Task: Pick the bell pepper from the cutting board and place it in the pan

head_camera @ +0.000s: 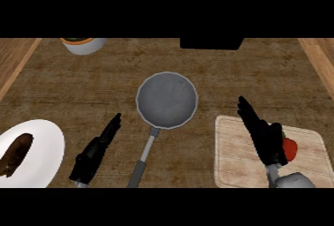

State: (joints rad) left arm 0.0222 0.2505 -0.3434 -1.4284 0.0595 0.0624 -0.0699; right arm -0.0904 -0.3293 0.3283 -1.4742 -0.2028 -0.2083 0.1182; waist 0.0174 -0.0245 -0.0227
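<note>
My right hand [263, 137] hangs over the cutting board [241, 170], fingers straight and close together, pointing away from me toward the far side of the counter. The hand is released and grasps nothing. The bell pepper [290, 148] lies on the board just beside the hand, on its outer side, toward the right edge of the view. Only a red sliver of it shows past my palm, with a bit of green at its top near my fingers. I cannot tell whether the hand touches it.

The board is a pale wooden rectangle with rounded corners and fine lines of grain across it. The pan [167, 99] sits to the left of the board, apart from it, in the middle of the counter [98, 88]. It is a round grey metal pan with a thin bright rim, and its long slim handle runs down toward me.

My left hand [98, 148] lies left of the pan's handle, also open, fingers straight and aimed forward. Farther left sits a smooth white plate [49, 145] bearing a dark brown piece of food [14, 154]. The counter is brown with a rough, speckled look. A white bowl [83, 45] stands at its far edge.
</note>
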